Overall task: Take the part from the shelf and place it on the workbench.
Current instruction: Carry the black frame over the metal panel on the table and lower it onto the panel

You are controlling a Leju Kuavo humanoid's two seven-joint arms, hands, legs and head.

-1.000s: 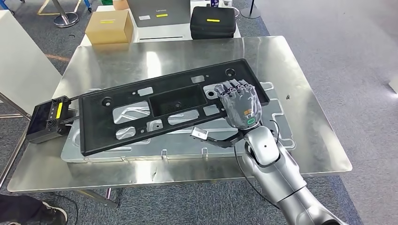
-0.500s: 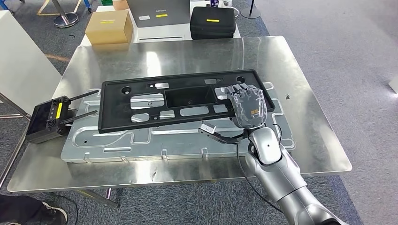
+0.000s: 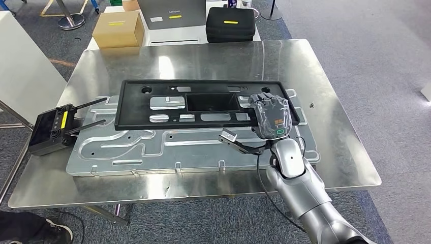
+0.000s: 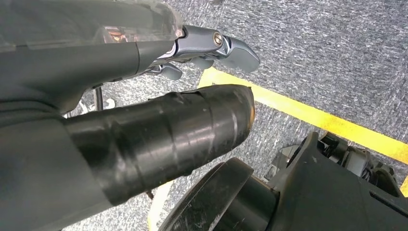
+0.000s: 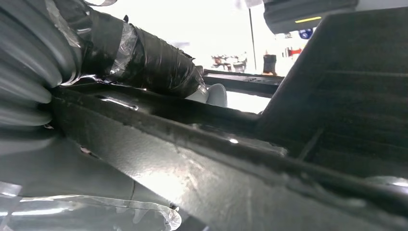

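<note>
While gripped at one end by right hand [image 3: 271,118], black panel [image 3: 203,103] brought over workbench [image 3: 335,152] plate; release pending; left hand [image 4: 211,45] state unclear.

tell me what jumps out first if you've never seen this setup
A long black panel full of cutouts lies across a grey metal plate on the shiny steel table. The right robot hand grips the panel's right end. A black controller sits at the table's left edge.
</note>
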